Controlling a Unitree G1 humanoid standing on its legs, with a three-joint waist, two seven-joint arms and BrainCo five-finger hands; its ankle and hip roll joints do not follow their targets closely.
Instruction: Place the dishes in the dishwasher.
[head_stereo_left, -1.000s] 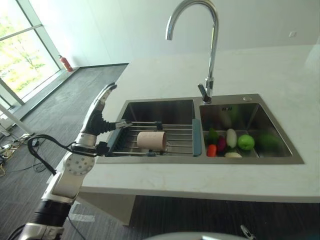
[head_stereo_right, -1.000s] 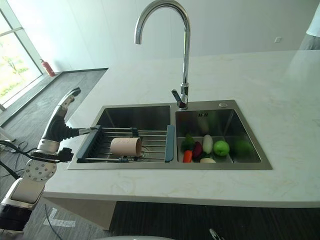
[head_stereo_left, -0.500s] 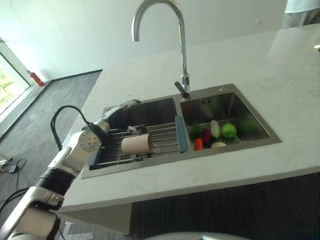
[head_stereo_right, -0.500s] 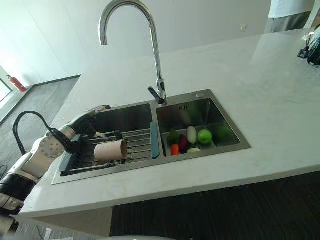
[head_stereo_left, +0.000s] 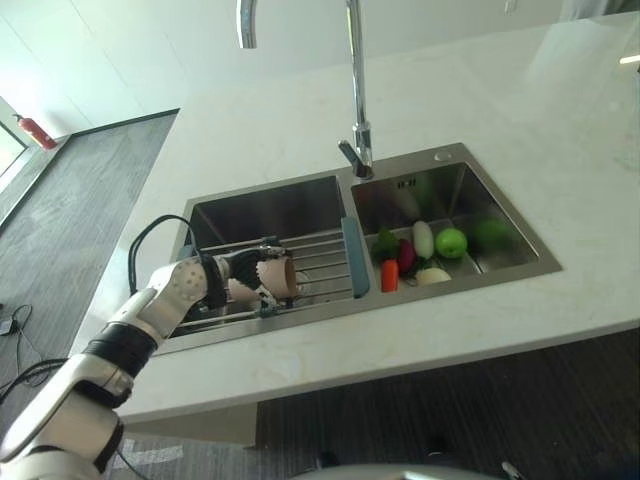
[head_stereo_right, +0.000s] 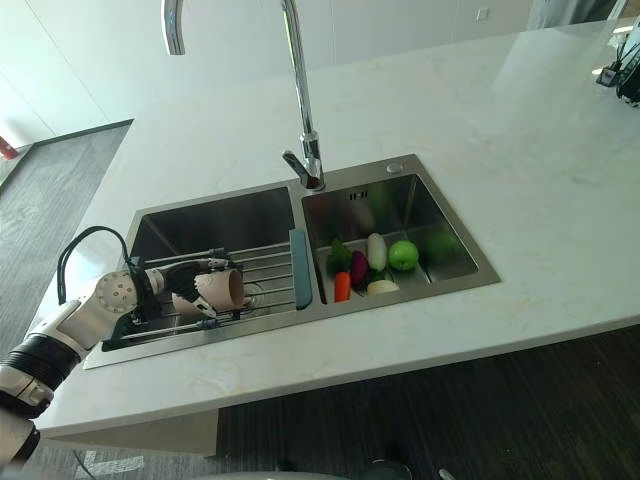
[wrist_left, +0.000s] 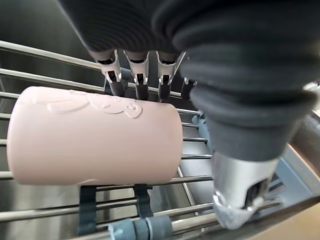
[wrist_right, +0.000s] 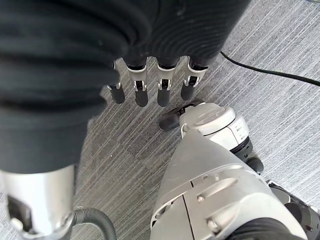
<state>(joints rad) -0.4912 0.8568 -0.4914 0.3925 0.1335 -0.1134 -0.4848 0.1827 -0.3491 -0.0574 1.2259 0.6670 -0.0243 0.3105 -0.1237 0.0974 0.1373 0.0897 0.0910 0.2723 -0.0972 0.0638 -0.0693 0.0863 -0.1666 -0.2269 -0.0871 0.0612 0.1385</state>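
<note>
A double sink (head_stereo_left: 520, 262) is set into the tabletop (head_stereo_left: 420, 330), with the tap (head_stereo_left: 357, 150) behind the wall between its basins. A rack (head_stereo_left: 320, 262) spans the left basin and a cup (head_stereo_left: 272, 279) lies on its side on it, the left robot hand (head_stereo_left: 240, 275) at the cup's left end, fingers (wrist_left: 141, 80) on one side and thumb on the other. Vegetables (head_stereo_left: 415, 255) lie in the right basin.
</note>
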